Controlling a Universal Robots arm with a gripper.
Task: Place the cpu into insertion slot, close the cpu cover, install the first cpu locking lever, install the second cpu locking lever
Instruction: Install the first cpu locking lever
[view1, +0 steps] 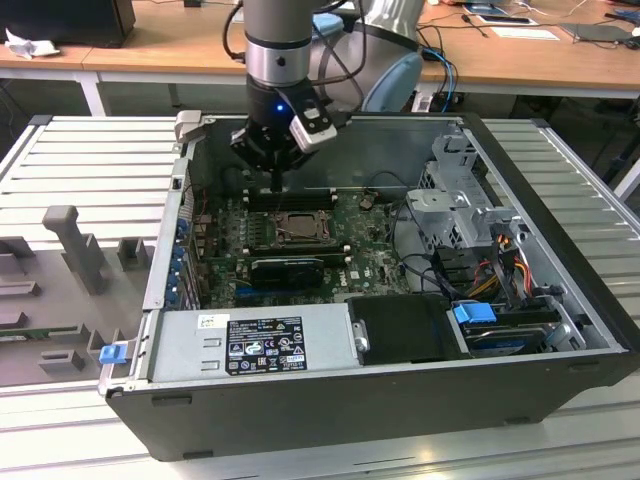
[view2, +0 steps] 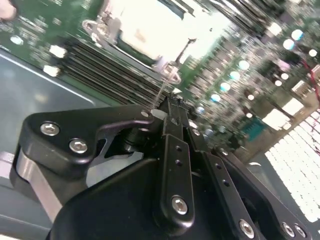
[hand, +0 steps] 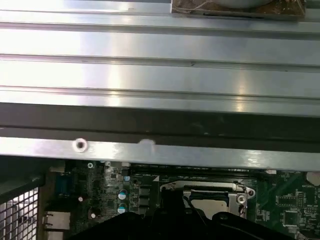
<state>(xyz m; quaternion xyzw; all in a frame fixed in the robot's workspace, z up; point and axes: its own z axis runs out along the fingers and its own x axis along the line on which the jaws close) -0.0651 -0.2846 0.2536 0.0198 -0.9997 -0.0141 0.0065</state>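
The insertion slot (view1: 299, 229) sits mid-board in the open computer case, with a silver rim and green board around it. The cpu cover (hand: 199, 187) lies flat over it, and a grey face that looks like the cpu (hand: 209, 202) shows in its window. In the second wrist view the socket (view2: 145, 30) glares pale. My gripper (view1: 277, 184) hangs just behind the socket, over the black memory slots. Its fingers (view2: 176, 145) are shut together, tips (view2: 172, 101) pointing at the socket's near corner. A thin wire locking lever (view2: 172, 70) slants up right at the tips; I cannot tell whether they pinch it.
A black card (view1: 288, 268) lies in front of the socket. The grey power supply (view1: 250, 345) and a black shroud (view1: 405, 330) fill the case's front. A drive cage (view1: 465, 210) and cables (view1: 500, 250) stand on the exterior view's right. Grey fixtures (view1: 70, 250) sit on the slatted table.
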